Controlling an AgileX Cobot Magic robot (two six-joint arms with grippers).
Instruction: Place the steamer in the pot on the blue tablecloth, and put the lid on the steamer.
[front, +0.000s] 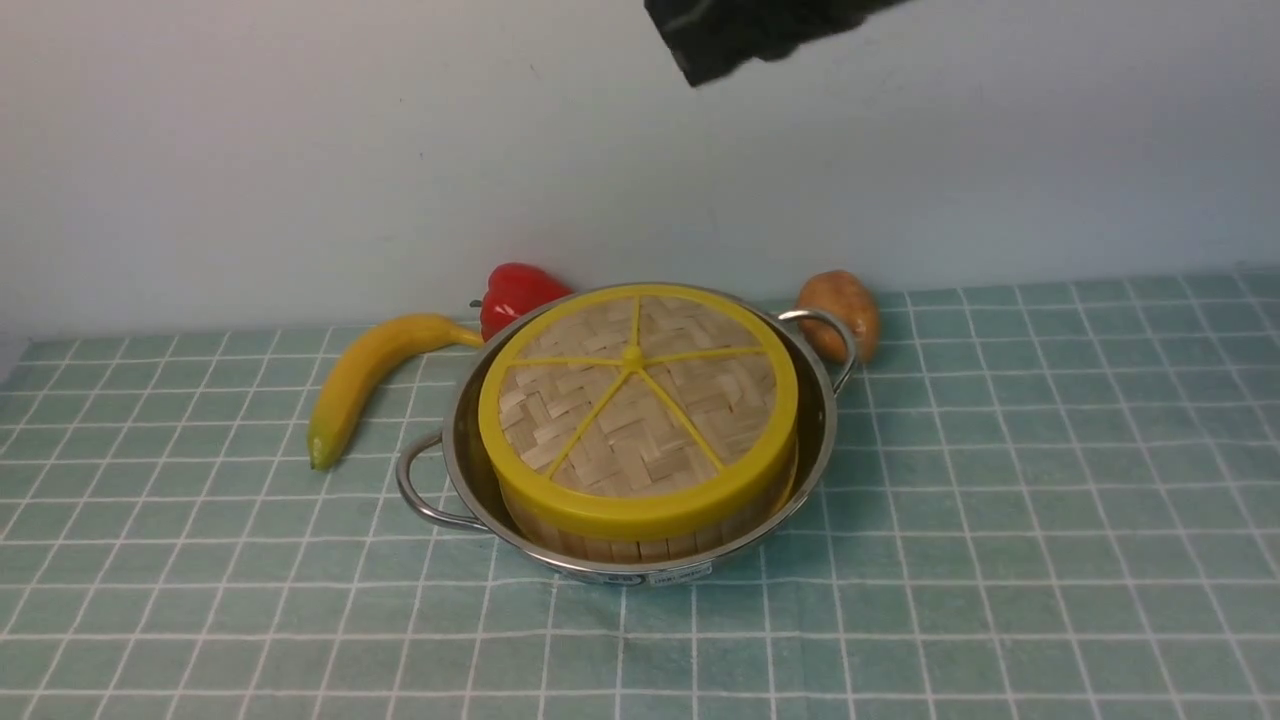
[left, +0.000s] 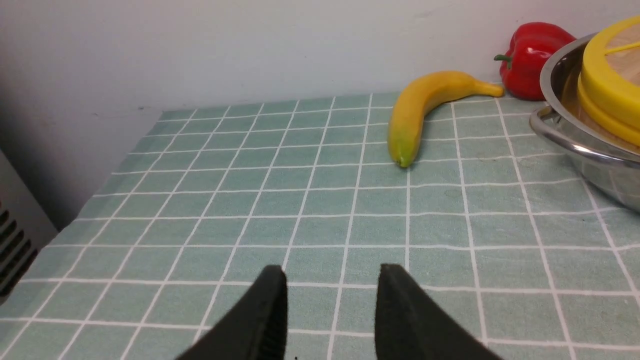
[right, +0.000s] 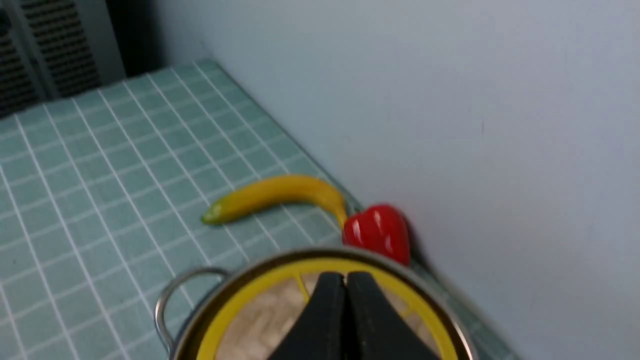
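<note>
Blue cloth (front: 1050, 480) runs back to a pale wall (front: 300, 150), and your steamer (front: 600, 548) sits in the pot (front: 464, 440) near the cloth's far edge, lid (front: 640, 400) on top. Looks like you're at the finish: right gripper (right: 345, 280) closed on nothing, left (left: 332, 272) apart. Just pull the right arm (front: 760, 35) clear, no nudging.

Pale wall (front: 300, 150) filling the upper frame behind everything, soft light falling across it, dark slatted unit (right: 60, 45) standing upper left in the right wrist view
</note>
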